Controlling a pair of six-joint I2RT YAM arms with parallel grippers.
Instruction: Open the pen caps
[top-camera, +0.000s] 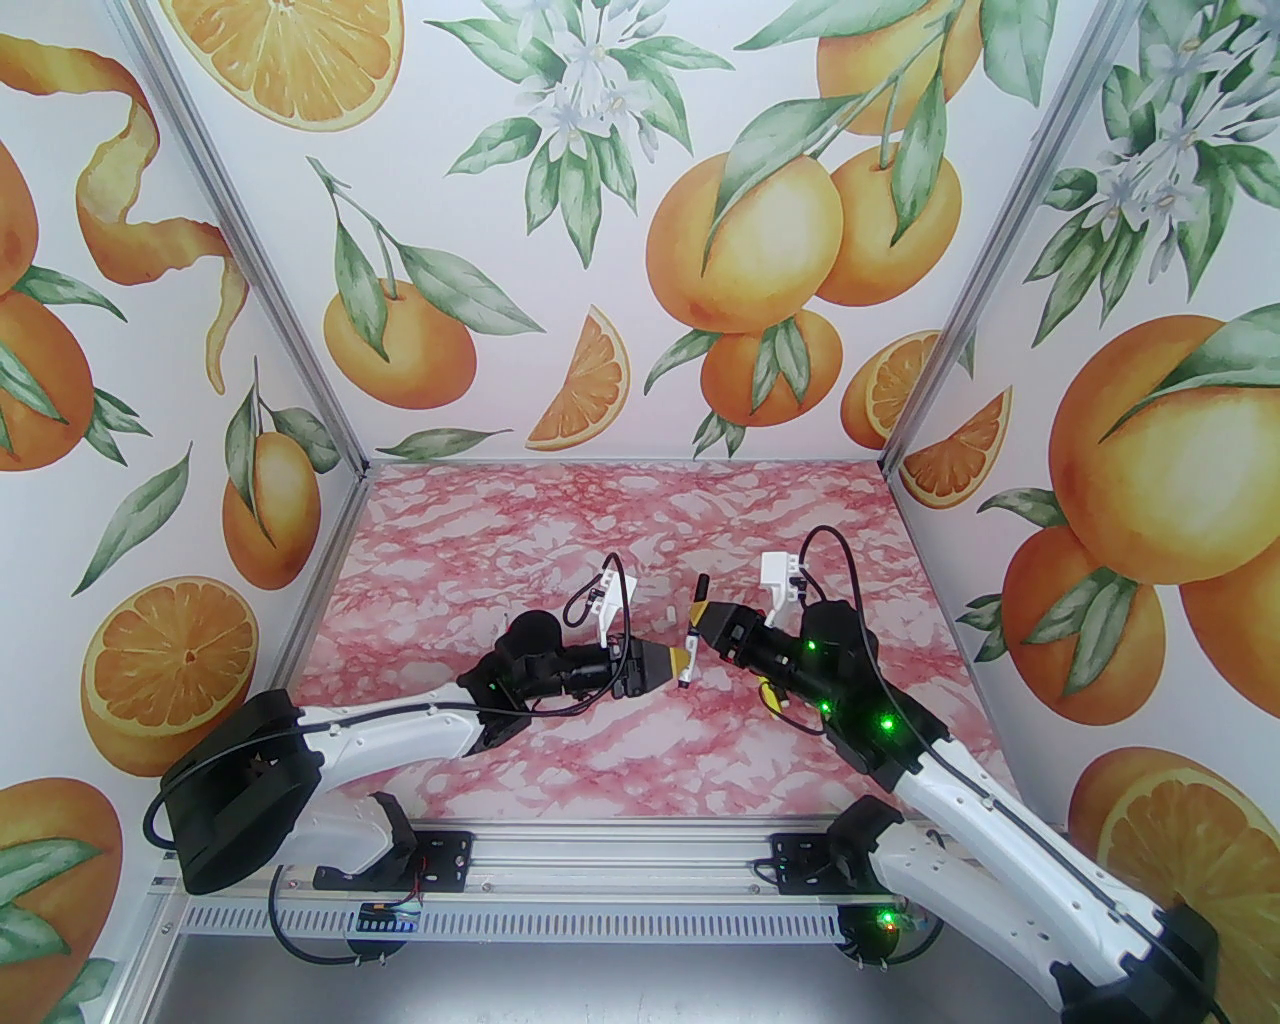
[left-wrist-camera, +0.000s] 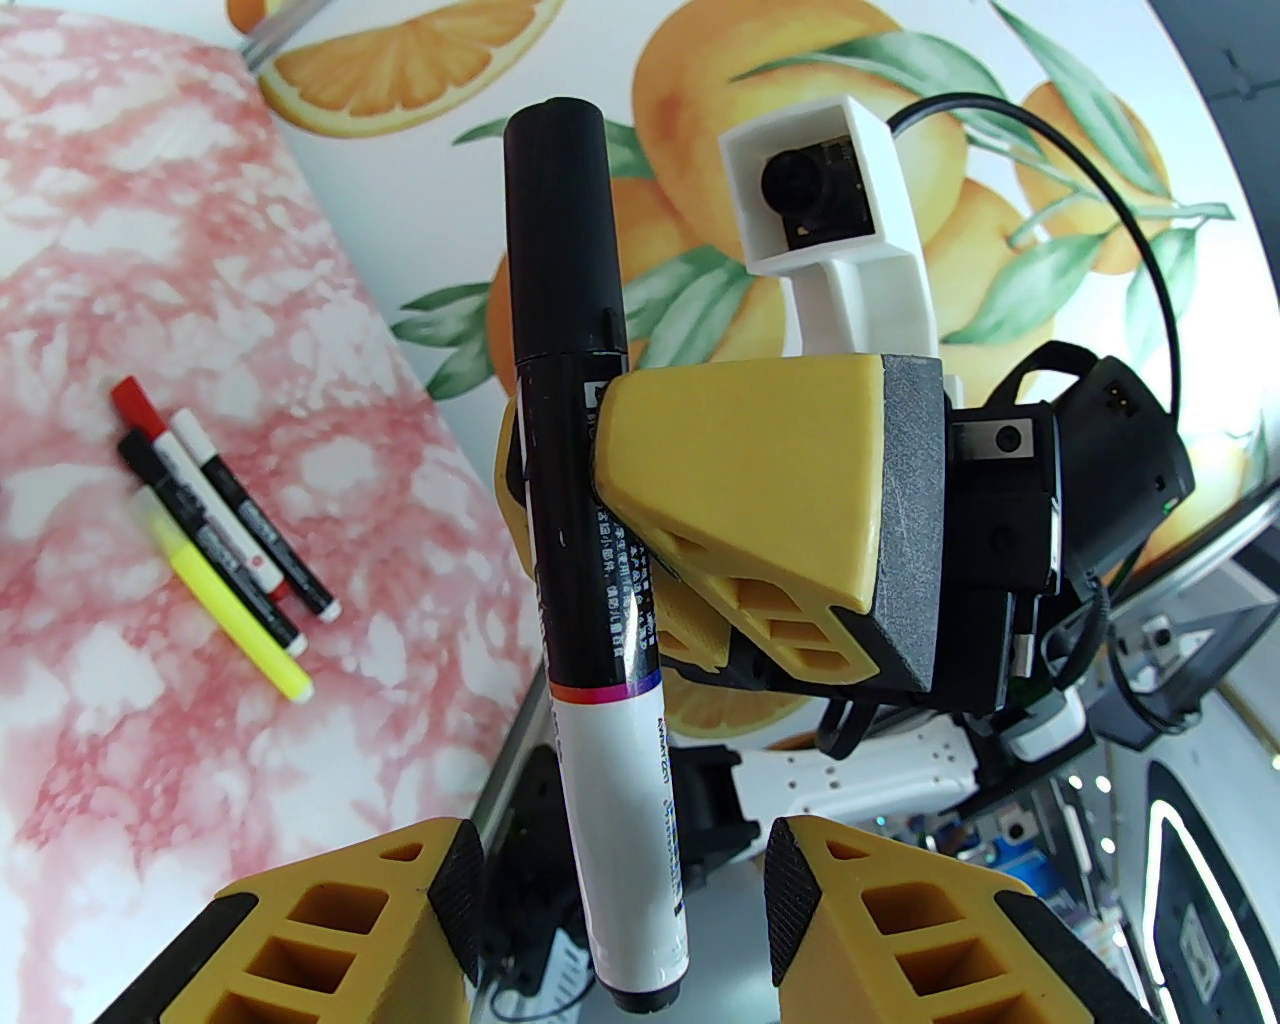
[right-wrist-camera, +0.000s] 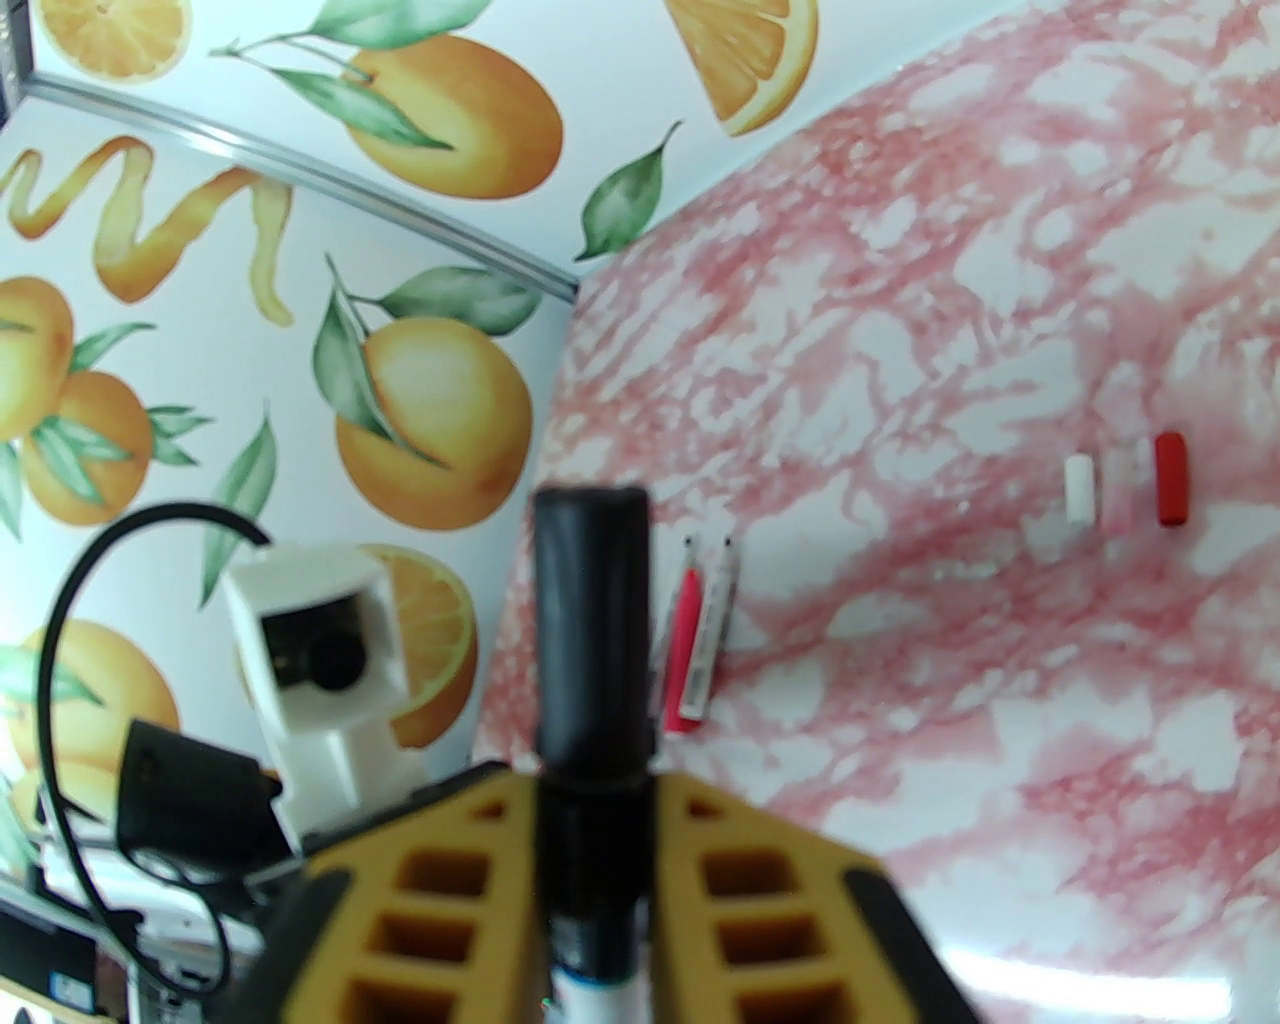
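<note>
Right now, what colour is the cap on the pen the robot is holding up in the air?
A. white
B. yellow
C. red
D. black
D: the cap on top of the pen clamped in the right gripper is black.

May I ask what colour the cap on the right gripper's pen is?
The pen has a black cap; the left wrist view shows it best.
</note>
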